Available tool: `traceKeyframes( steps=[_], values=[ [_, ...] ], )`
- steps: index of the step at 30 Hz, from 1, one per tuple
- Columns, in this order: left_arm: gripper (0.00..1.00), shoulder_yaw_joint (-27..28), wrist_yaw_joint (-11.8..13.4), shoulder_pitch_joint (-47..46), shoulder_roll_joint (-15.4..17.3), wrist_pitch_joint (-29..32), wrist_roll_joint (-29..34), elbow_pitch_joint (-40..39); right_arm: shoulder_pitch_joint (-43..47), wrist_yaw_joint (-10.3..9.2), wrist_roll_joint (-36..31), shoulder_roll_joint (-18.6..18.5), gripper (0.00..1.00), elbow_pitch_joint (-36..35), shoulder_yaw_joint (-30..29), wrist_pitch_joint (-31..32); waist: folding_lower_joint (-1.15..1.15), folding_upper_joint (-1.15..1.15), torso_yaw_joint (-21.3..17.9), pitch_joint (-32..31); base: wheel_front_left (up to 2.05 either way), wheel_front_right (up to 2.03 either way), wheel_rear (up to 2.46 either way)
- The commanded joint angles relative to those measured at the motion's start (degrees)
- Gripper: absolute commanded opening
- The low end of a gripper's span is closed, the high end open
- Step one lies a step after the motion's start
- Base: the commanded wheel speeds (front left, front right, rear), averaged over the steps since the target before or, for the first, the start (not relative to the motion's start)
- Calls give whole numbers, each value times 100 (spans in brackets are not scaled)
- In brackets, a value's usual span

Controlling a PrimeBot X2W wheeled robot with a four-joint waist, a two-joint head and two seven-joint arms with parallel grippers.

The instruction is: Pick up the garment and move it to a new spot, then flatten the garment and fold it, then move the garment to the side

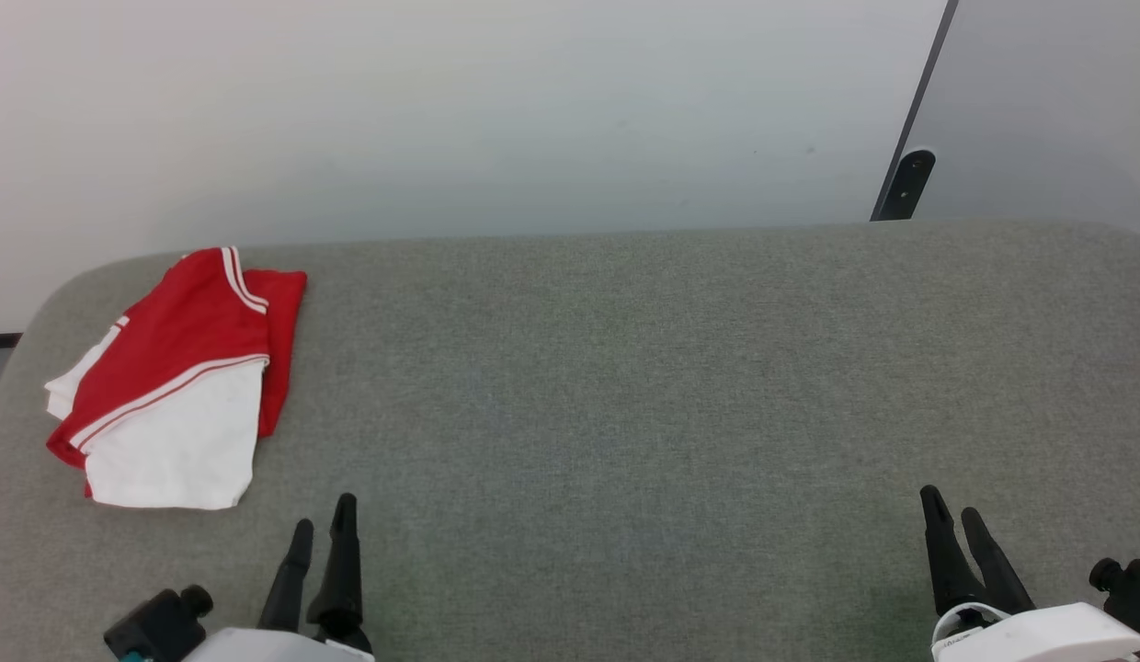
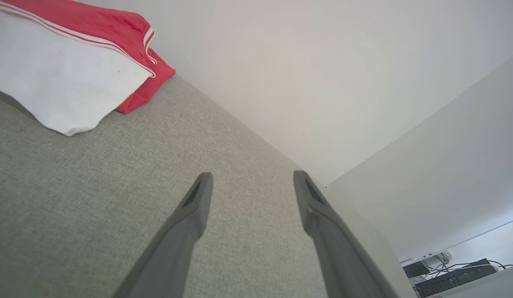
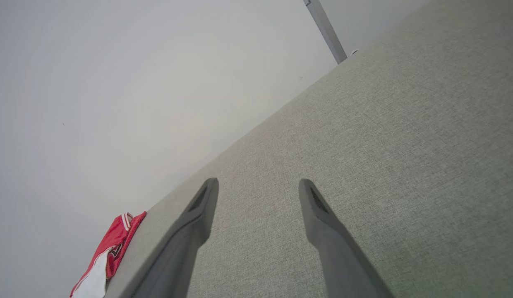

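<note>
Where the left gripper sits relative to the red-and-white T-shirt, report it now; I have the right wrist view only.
Observer: In the head view the left gripper is low over the near edge of the grey table. It is not touching the T-shirt, which lies folded ahead of it and to its left, near the table's left end.
Operator: Give me its jaws.
Observer: They are open and hold nothing. The left wrist view shows bare table between the two dark fingers.
</note>
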Motion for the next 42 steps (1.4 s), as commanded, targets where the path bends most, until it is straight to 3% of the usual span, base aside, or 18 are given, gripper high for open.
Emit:
traceKeyframes(
  steps=[1,17,42],
  values=[
    [100,-10,28,-6,21,-42,189,-95,-3,-2,-194,4,100,-104,17,-54,0,0,0,0,0,0,0],
    [100,-123,67,182,27,-305,1237,-259,164,-2,-1192,7,100,-304,23,-227,0,0,25,-9,0,0,0],
    [100,-215,102,313,37,-634,2483,-419,297,-3,-2236,7,100,-535,-80,-554,0,0,70,81,0,0,0]
  ],
)
